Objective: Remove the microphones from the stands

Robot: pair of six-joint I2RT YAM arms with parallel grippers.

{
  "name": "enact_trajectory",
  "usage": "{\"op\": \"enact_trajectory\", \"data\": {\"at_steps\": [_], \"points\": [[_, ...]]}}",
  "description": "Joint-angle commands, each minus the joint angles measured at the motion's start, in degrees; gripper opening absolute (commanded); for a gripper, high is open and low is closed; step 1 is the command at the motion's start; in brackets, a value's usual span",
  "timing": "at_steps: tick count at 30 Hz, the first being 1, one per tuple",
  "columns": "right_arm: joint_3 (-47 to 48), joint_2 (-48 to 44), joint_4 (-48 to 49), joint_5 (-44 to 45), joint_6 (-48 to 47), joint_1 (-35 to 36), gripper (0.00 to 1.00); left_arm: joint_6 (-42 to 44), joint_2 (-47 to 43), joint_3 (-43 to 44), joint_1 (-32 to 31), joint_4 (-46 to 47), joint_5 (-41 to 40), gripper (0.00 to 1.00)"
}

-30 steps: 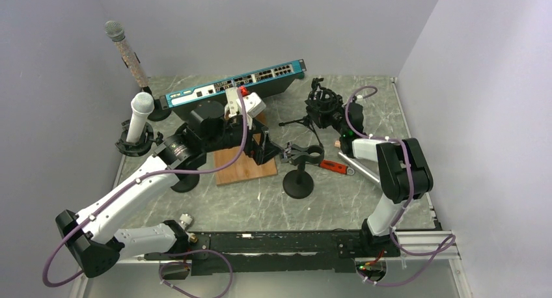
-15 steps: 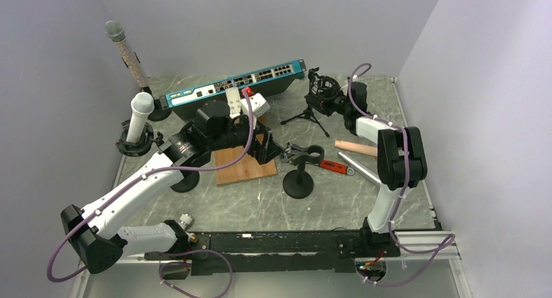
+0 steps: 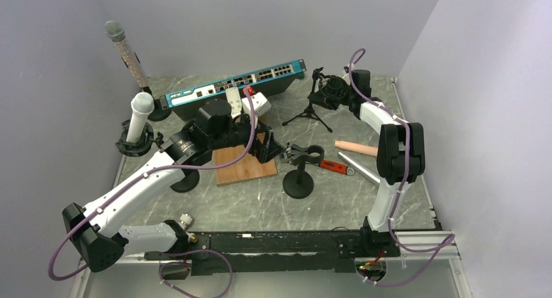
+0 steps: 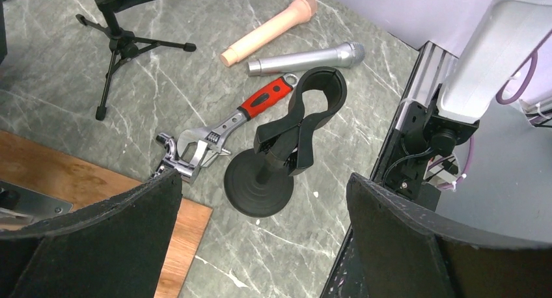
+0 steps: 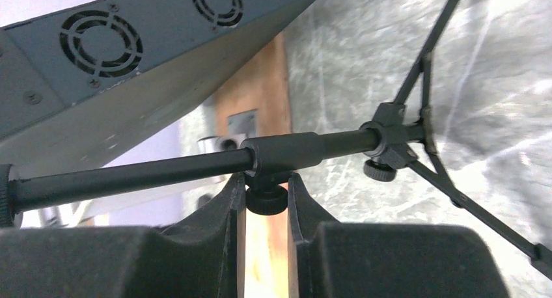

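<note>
Right tool (image 5: 267,194) pinched shut on tripod stand (image 5: 286,151) knob, near counter's far right corner. Left tool (image 3: 265,146) gaping, empty. White microphone (image 3: 138,114) upright in holder (image 3: 133,144), counter's left edge: looks not yet removed.

Nothing written can be read in any view. The network switch (image 3: 235,84) has small marks on its front panel beside the ports, but they are too small to make out. The red-handled wrench (image 4: 224,123) shows no legible lettering.
</note>
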Motion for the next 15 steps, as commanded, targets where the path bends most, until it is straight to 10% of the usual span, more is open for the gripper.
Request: {"op": "enact_trajectory", "data": {"at_steps": [1,6,15], "points": [[-1.5,-1.6,-17.2,25.1,-11.0,3.6,0.00,0.6,0.4,2.6,-0.2,0.1,-0.1,0.99],[-1.7,-3.9,-17.4,37.9,-15.0,7.3,0.00,0.3,0.7,2.6,-0.2,0.1,0.8,1.00],[-4.8,-5.9,-8.6,21.5,-9.5,5.7,0.20,0.2,1.4,3.0,-0.2,-0.1,1.9,1.00]]}}
